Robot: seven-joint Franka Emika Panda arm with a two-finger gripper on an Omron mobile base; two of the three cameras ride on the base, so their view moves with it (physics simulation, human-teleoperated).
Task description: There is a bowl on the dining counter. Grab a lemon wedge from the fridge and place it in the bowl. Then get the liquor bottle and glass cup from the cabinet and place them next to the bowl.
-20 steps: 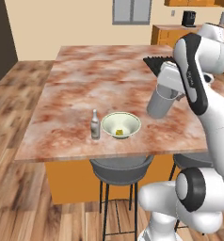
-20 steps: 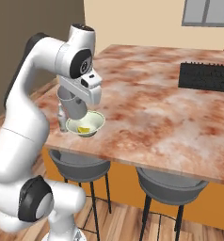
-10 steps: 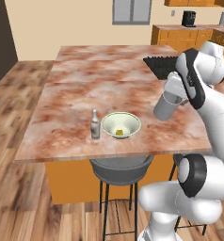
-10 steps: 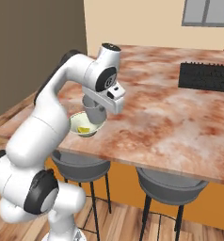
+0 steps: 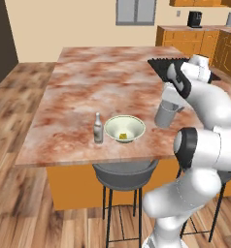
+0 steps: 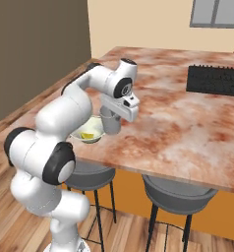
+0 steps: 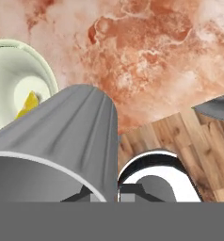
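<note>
My gripper [image 5: 170, 100] is shut on the rim of the grey glass cup [image 5: 164, 115], which hangs upright low over the marbled dining counter [image 5: 88, 87], just right of the bowl [image 5: 124, 127]. Whether the cup touches the stone I cannot tell. The yellow lemon wedge [image 5: 123, 137] lies in the bowl. The slim liquor bottle [image 5: 98, 129] stands close to the bowl's left. From the right base, the cup [image 6: 110, 121] sits beside the bowl [image 6: 89, 133] under my gripper [image 6: 116, 111]. In the hand view the cup [image 7: 62, 136] is close up, with bowl [image 7: 10, 75] and wedge [image 7: 29, 104] to its left.
A black ridged mat [image 5: 168, 68] lies on the counter's far right [image 6: 215, 81]. Grey stools [image 5: 124, 174] [image 6: 175, 193] stand under the near edge. Orange base cabinets with a dark appliance [image 5: 195, 19] line the back right wall. Wood floor surrounds the island.
The arm has carried the cup lower at the bowl's right. Bowl, wedge and bottle have not moved.
</note>
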